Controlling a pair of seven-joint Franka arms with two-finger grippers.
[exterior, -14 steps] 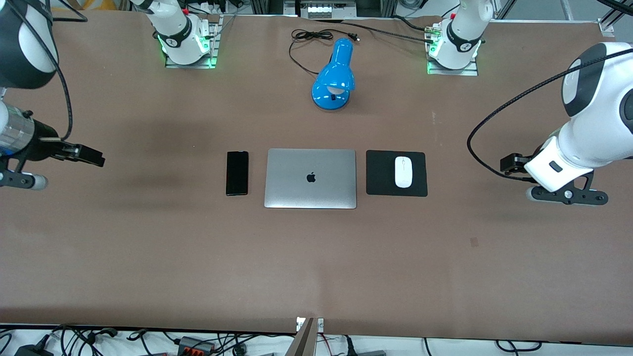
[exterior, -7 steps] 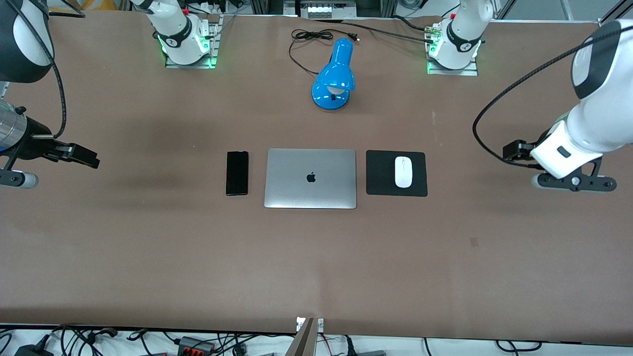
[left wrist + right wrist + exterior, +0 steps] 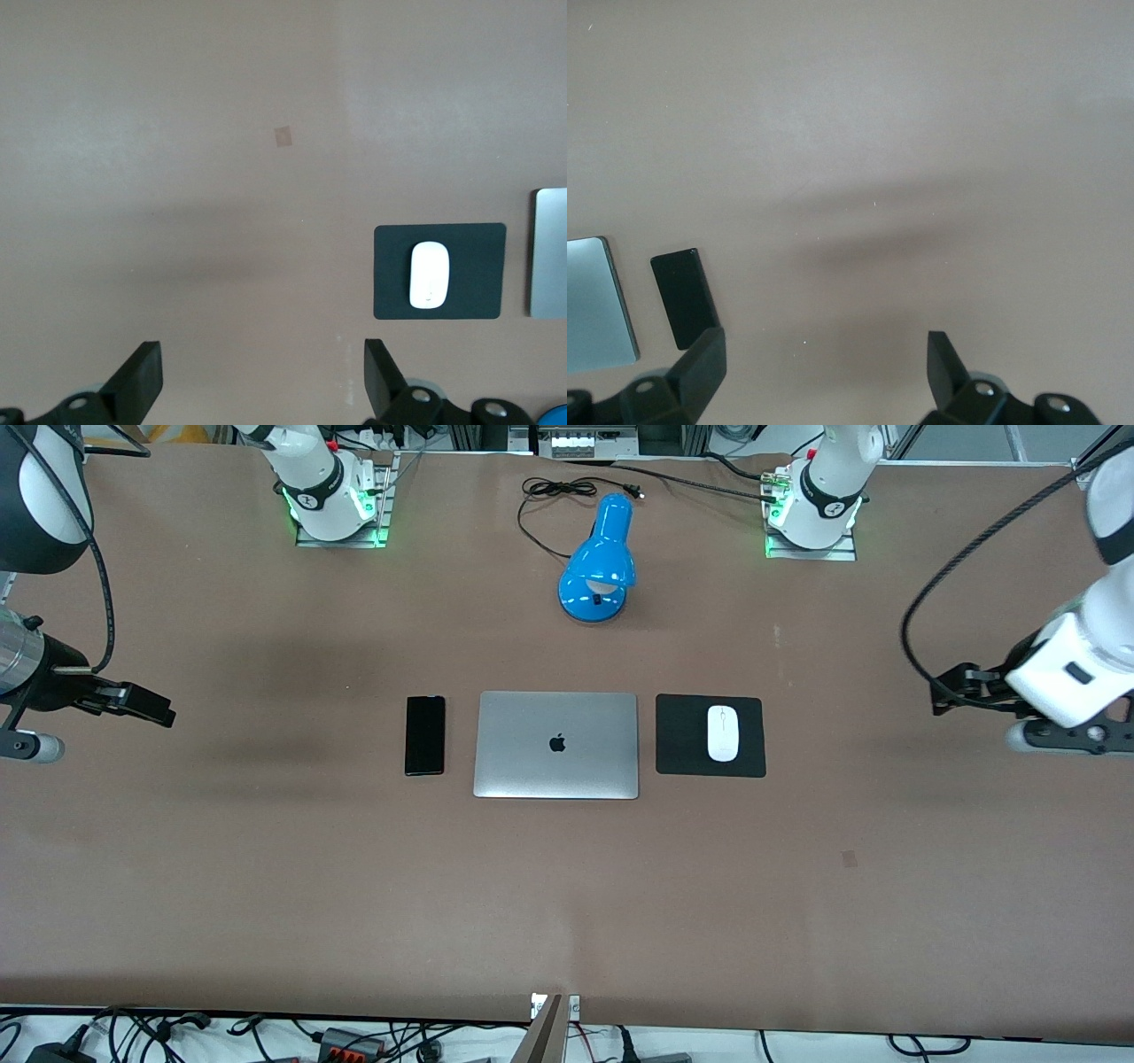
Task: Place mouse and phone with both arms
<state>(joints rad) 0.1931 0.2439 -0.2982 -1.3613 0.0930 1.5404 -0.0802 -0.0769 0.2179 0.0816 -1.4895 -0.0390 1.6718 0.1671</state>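
The white mouse (image 3: 723,733) lies on a black mouse pad (image 3: 682,735) beside a closed silver laptop (image 3: 556,744), toward the left arm's end. The black phone (image 3: 425,735) lies flat beside the laptop, toward the right arm's end. My left gripper (image 3: 950,691) is open and empty over bare table, well off the pad toward its own end. My right gripper (image 3: 151,707) is open and empty over bare table, well off the phone toward its own end. The left wrist view shows its gripper (image 3: 263,381), the mouse (image 3: 430,274) and the pad (image 3: 478,266). The right wrist view shows its gripper (image 3: 824,372) and the phone (image 3: 684,297).
A blue desk lamp (image 3: 601,558) with a black cord lies farther from the front camera than the laptop, between the two arm bases. The laptop's edge shows in the left wrist view (image 3: 551,252) and in the right wrist view (image 3: 598,305). The brown table top (image 3: 567,886) spreads wide.
My left gripper has risen higher over the table. My right gripper has drifted slightly toward its end. The mouse and the phone have not moved.
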